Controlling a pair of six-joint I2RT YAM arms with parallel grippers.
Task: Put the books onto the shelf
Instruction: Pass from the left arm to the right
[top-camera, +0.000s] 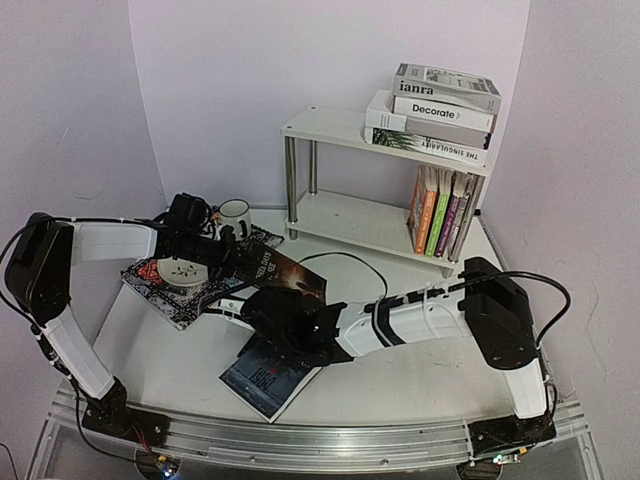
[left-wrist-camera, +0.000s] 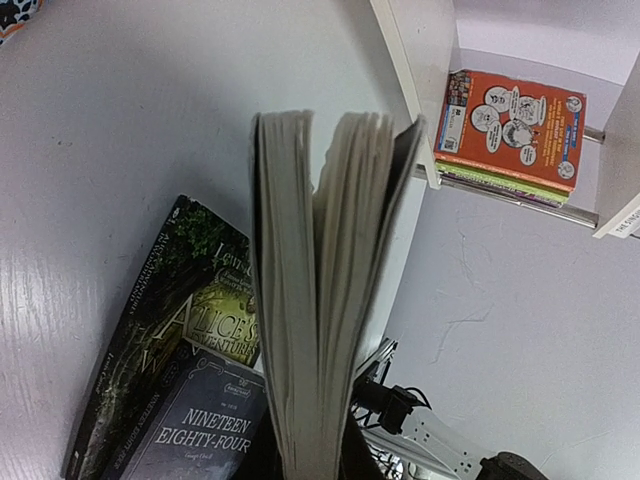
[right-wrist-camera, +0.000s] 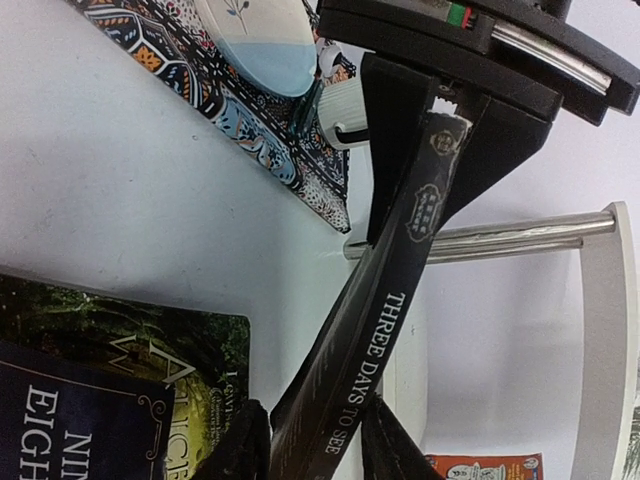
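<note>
**newbie:** where's everything sitting relative to the shelf (top-camera: 340, 128)?

**regular:** Nearest, well in front of it, Nineteen Eighty-Four (top-camera: 265, 376) lies flat on an Alice book (left-wrist-camera: 195, 300) on the tabletop (top-camera: 400, 385). Further back, front-left of the shelf, the dark book (top-camera: 290, 272) is up in the air. Its long axis slants from the left hand (top-camera: 232, 252), clamped on it, down to the right hand (top-camera: 290, 305), whose fingers straddle the spine. Can't tell if that one's gripping. Hardbacks (top-camera: 440, 110) are stacked on top, paperbacks (top-camera: 440, 212) upright below.

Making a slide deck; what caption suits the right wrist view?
Black paperback "Three Days to See", held by the left gripper, stands between the fingers of the right gripper.
</note>
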